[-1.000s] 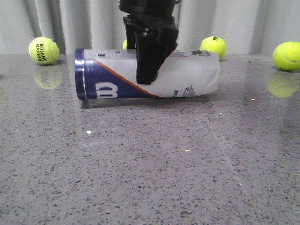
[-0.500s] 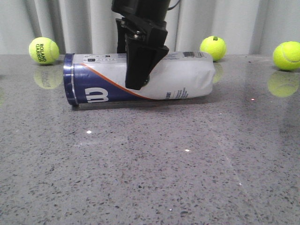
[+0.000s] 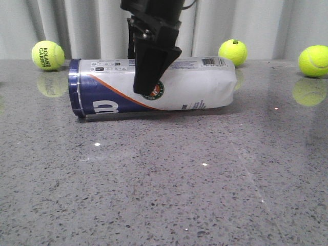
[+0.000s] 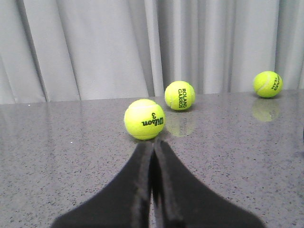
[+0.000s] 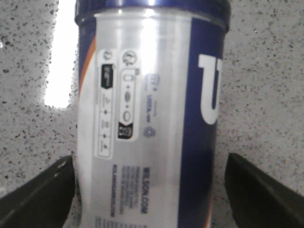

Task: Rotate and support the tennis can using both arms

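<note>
Rolled and shifted since earlier: tennis can (image 3: 154,89) now shows its round logo.
Right gripper (image 3: 148,77) straddles it mid-body, jaws wide; left gripper (image 4: 153,190) closed, empty. Light, slippery, dentable.

Tennis can (image 3: 154,92) lies on its side across the worktop (image 3: 164,179), with the right tool (image 3: 148,77) straddling it from above, one finger (image 5: 38,194) on each flank, blocking its middle. Nearside of the can: bare worktop, wide passage. Behind the can, a ball (image 3: 48,55) near its navy end, another (image 3: 233,52) near its clear end, a third (image 3: 313,61) well off beyond that. Left tool (image 4: 152,190), fingers pressed together, faces a Wilson ball (image 4: 144,119).
</note>
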Tool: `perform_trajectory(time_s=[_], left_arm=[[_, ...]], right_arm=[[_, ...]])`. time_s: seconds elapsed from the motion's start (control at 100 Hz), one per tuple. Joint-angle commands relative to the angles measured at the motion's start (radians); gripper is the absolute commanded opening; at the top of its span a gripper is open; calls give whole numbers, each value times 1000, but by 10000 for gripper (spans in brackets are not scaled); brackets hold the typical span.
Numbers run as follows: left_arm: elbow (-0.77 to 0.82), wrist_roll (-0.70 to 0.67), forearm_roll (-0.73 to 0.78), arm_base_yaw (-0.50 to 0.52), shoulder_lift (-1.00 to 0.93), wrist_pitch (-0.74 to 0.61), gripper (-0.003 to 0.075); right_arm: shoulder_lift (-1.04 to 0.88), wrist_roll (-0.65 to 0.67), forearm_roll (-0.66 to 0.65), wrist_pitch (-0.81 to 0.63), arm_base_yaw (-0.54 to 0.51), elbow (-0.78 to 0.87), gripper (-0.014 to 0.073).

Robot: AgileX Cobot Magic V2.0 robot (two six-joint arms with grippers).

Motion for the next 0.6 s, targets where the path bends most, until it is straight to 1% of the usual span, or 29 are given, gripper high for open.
perform_trajectory(time_s=[0.0, 0.09, 0.23, 0.29, 0.42, 0.51, 0.59], left_arm=[[43, -8, -1, 0, -32, -78, -20], [43, -8, -1, 0, -32, -78, -20], [43, -8, -1, 0, -32, -78, -20], [43, -8, -1, 0, -32, -78, -20], [43, -8, -1, 0, -32, -78, -20], [43, -8, -1, 0, -32, -78, -20], [43, -8, -1, 0, -32, -78, -20]], right_arm=[[-99, 32, 26, 92, -1, -31, 631], [-133, 128, 26, 92, -1, -31, 631], [-192, 363, 10, 92, -1, -31, 631], [-216, 493, -8, 92, -1, -31, 631], [-264, 757, -95, 93, -1, -31, 624], [-292, 881, -171, 94, -1, -27, 601], [-322, 976, -211, 94, -2, -8, 559]])
